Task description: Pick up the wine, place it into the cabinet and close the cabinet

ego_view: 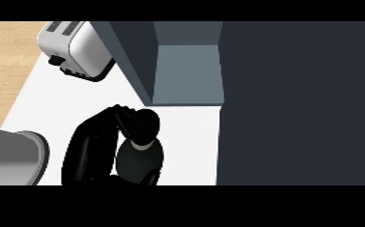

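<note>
The wine, a dark bottle seen nearly from above, stands upright on the white desk just short of the cabinet, below and a little left of its open mouth as the head view shows it. Its long axis points up toward the camera, so only the cap, the rounded shoulder and a pale glint at the neck show. The left hand is on it: black fingers curl over the neck and upper shoulder from the left, closed round the bottle, but leave the cap showing. The bottle sits between that hand's forearm and the cabinet, so the way in runs straight up the view and slightly rightward. The cabinet's inside is a grey-blue box with nothing visible in it; its door stands open at the right side of the opening, swung out toward the camera, and the broad dark panel on the right is that door. The right hand shows nowhere. Beyond the cabinet's left side wall, a toaster rests on the desk, and a grey rounded object, cut off by the edge, lies well left of the bottle. I judge the lift is about to begin, and the bottle must clear the door's edge as it goes in.
</note>
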`<move>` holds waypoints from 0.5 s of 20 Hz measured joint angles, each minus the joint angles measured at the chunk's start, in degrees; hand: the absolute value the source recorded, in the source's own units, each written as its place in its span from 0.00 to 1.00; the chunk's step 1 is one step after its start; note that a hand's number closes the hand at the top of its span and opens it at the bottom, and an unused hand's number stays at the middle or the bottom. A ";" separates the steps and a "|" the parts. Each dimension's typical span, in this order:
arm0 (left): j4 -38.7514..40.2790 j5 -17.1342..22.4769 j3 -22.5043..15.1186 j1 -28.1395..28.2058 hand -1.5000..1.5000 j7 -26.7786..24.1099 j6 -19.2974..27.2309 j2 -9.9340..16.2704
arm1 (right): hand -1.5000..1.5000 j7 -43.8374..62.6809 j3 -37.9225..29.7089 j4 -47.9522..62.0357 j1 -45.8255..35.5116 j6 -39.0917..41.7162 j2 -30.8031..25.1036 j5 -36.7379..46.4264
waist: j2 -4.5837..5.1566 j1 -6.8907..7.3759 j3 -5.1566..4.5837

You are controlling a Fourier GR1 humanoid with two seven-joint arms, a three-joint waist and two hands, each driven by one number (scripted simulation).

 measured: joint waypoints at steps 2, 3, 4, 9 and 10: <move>1.57 -0.28 -1.99 -3.78 1.00 1.20 3.84 0.00 | 0.00 -0.23 -1.15 0.17 -0.09 0.49 -0.39 -0.13 | 0.03 -0.07 0.00; 2.18 -0.12 -2.62 -5.72 1.00 1.95 5.45 0.00 | 0.00 0.04 -0.99 0.20 -0.53 0.23 -0.29 -0.14 | 0.04 -0.08 0.00; 2.57 -0.27 -3.99 -7.23 1.00 2.71 7.54 0.00 | 0.00 -0.12 -0.12 0.16 -0.24 -0.09 0.32 -0.07 | 0.04 -0.12 0.00; 6.07 -0.04 -6.96 -15.88 1.00 6.33 15.77 -0.01 | 0.00 -0.54 -1.04 -0.03 0.59 1.05 -0.22 -0.32 | 0.04 -0.30 0.01; 7.03 -0.09 -6.92 -16.87 1.00 6.26 16.37 -0.01 | 0.00 0.04 -1.44 0.05 -0.17 0.84 -0.51 -0.38 | 0.05 -0.23 0.00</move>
